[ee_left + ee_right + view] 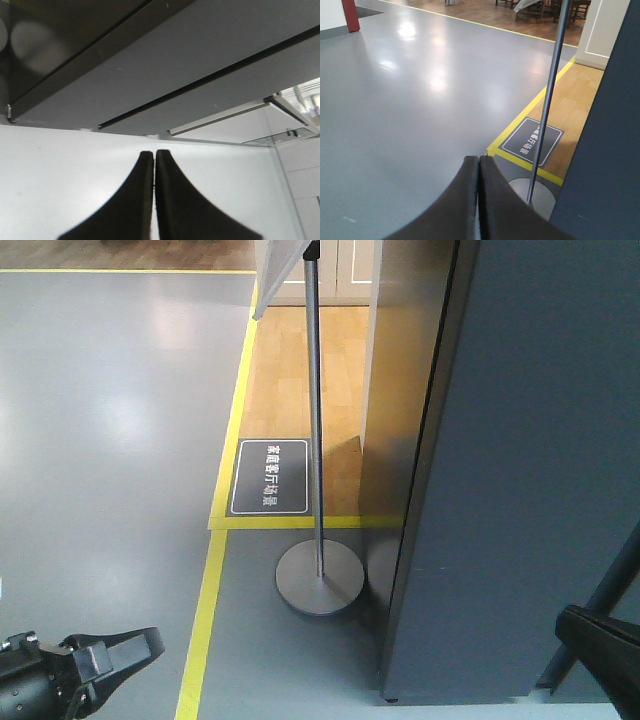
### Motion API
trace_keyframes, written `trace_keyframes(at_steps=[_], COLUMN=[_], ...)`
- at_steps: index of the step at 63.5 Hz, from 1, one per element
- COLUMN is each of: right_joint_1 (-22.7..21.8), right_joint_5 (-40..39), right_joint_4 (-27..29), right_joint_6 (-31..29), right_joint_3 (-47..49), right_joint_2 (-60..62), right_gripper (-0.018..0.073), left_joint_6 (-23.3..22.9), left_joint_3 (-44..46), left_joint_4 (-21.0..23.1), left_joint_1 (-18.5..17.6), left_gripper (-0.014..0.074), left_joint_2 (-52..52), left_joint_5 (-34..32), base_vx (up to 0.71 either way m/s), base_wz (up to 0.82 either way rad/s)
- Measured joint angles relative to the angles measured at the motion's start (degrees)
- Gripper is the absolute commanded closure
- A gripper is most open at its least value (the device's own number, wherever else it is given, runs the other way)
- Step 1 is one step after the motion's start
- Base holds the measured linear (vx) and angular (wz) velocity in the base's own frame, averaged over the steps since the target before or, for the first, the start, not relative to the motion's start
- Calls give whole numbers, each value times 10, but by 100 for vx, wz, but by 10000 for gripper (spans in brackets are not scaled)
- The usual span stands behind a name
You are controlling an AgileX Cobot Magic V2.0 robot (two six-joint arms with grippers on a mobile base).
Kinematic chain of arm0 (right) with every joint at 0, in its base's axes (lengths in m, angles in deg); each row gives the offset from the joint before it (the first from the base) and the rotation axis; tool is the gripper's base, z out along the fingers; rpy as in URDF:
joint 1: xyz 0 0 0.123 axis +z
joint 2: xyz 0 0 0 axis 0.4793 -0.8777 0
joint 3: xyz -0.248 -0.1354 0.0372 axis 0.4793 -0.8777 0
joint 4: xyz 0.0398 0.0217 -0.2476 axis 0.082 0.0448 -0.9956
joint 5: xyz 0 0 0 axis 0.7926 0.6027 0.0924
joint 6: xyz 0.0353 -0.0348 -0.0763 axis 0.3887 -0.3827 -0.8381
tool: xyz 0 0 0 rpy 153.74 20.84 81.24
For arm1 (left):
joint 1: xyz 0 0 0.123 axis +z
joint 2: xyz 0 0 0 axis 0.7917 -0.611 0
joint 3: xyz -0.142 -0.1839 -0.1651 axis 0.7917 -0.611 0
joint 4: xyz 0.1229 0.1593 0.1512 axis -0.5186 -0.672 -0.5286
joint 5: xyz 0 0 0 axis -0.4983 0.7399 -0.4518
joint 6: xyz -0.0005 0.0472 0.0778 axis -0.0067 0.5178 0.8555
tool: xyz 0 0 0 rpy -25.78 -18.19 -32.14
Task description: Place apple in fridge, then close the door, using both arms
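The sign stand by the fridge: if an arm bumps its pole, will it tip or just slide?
Probably neither readily. The sign stand rests on a wide, flat round base, likely weighted, so a light nudge should only rock it. Its pole is tall and thin, so a push high up gives more leverage. The glossy floor may let it slide.

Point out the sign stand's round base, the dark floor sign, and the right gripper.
Stand base (320, 578): front view, top of grey disc.
Floor sign (270, 477): front view, its centre.
Right gripper (479, 161): right wrist view, fingertips' meeting line.
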Motion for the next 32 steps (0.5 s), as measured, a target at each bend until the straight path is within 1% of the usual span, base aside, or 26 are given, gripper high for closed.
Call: trace_keyframes(at_steps=[7,16,19,26,32], right_joint_1=[0,0,0,0,0], right_joint_5=[2,4,5,10,11], right_joint_4=[0,0,0,0,0], right_joint_6=[0,0,0,0,1], right_joint_3=[0,0,0,0,0], right_joint_2=[0,0,0,0,0], right_gripper=[563,563,563,563,563], left_joint_6=[0,0,0,0,0], left_joint_3=[0,0,0,0,0], left_joint_4=[23,57,69,143,227], left_joint_1=[0,0,0,0,0], left_gripper=[604,604,604,604,604], left_joint_2=[0,0,0,0,0], left_joint_5=[-48,-131,-147,-149,-149], base_vx=[0,0,0,0,0], base_wz=[0,0,0,0,0])
